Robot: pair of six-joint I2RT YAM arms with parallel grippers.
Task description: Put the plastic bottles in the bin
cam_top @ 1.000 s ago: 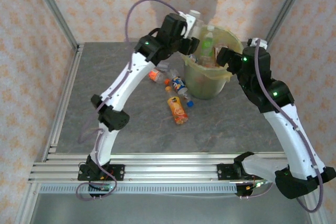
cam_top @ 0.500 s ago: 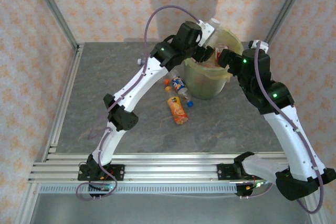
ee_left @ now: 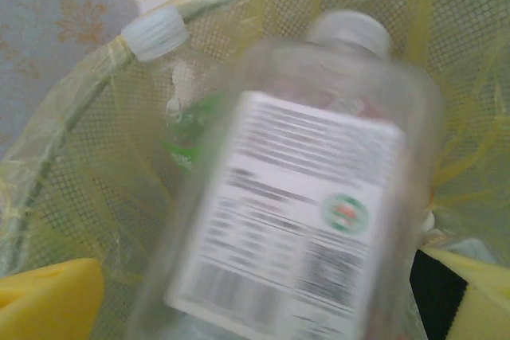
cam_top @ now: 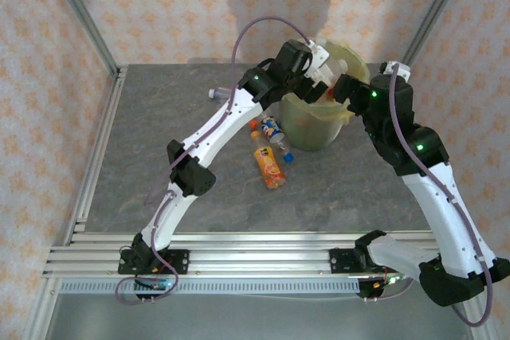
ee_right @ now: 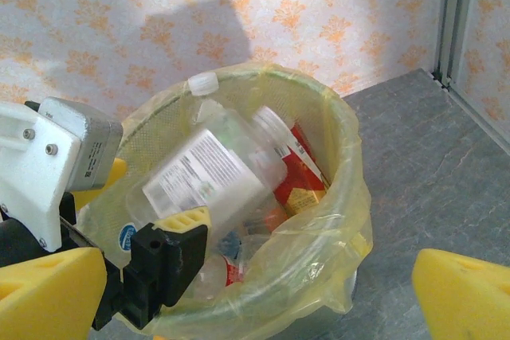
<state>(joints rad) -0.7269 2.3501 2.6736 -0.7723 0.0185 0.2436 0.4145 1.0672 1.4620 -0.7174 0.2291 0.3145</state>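
1. Step in hand, as I read it: the drop. The left gripper (ee_left: pixel 259 296) is over the bin (cam_top: pixel 312 131) with its yellow pads spread wide. The clear bottle (ee_right: pixel 211 177) sits loose between them, with a gap on at least one side. I'd call it released, not pinched.
2. The bottle is inside the rim, above the stuff already in there. It's blurry in the left wrist view, so I can't tell if it's resting on the pile or in mid-air.
3. Which way it points: the long axis is tilted, not upright. The base is nearest the left gripper and the neck and cap end aim away from it, toward the far side of the bin. From the right wrist view that runs lower-left to upper-right, white label facing up.
4. Doing this well, imo: leave the jaws wide and pull the left gripper straight up and back. That way a pad doesn't snag the liner bag (ee_right: pixel 319 268) or drag the bottle out with it.
5. The bin looks pretty full, so a bottle lying tilted on top could roll over the rim. Don't nudge it on the way out.
6. The right gripper (ee_right: pixel 255 300) hangs just beside the near right rim, pads wide apart and nothing in them. Watch the two arms don't bump, they're close.
7. Not done yet: an orange bottle (cam_top: pixel 271 167) and a blue-label bottle (cam_top: pixel 272 128) lie on the table (cam_top: pixel 159 157) just left of the bin. Both are on their sides.
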